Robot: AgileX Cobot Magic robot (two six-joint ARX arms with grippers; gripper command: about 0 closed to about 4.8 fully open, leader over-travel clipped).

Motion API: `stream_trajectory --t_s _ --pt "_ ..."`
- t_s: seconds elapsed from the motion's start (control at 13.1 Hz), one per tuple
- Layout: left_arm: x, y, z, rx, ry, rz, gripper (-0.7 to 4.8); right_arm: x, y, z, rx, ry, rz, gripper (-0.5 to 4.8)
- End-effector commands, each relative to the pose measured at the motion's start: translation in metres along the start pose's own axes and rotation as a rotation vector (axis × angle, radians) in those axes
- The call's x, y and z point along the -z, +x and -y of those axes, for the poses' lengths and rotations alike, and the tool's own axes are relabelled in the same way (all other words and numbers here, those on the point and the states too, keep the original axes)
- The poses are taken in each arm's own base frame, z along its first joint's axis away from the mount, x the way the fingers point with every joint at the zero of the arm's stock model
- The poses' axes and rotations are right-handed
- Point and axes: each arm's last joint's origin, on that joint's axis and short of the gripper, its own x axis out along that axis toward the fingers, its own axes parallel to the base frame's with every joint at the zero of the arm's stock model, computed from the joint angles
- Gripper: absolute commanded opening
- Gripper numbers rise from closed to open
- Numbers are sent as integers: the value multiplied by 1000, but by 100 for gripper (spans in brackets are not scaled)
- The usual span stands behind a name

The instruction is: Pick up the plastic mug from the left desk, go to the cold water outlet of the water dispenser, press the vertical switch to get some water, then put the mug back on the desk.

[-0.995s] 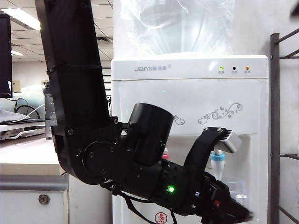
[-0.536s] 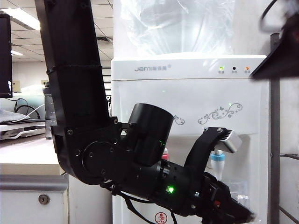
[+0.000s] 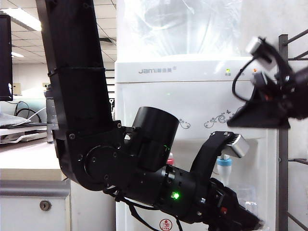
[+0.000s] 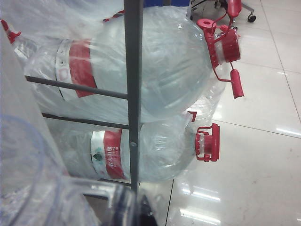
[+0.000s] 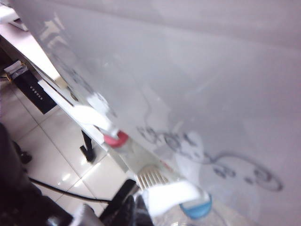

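Nearest, the black left gripper (image 3: pixel 243 222) reaches low before the white floral water dispenser (image 3: pixel 192 103), closed on the clear crinkled plastic mug (image 3: pixel 245 197) beneath the blue-collared cold water outlet (image 3: pixel 224 168). Higher, the right gripper (image 3: pixel 240 120) hovers, its opening unreadable.

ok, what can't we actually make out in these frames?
- Plastic mug: left wrist view, blurred and cut by the picture edge; water level unreadable.
- Left gripper: exterior view, cut by the bottom edge.
- Right gripper: exterior view, motion-blurred; fingers unclear.
- Vertical switch: hidden behind the left arm's camera mount.
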Motion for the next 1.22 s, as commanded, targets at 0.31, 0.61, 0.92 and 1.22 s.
stream_trajectory --t_s 0.31,0.61,0.92,1.22 --pt "-7 0 -1 -3 29 39 -6 6 8 5 -17 145 -19 -1" --pt "-7 0 -1 -3 29 39 -6 7 10 5 -14 138 -19 -1" --pt "-7 0 -1 -3 28 39 -6 4 10 4 -23 -52 16 -1" --pt "-7 0 -1 -3 28 39 -6 4 10 4 -28 -335 16 -1"
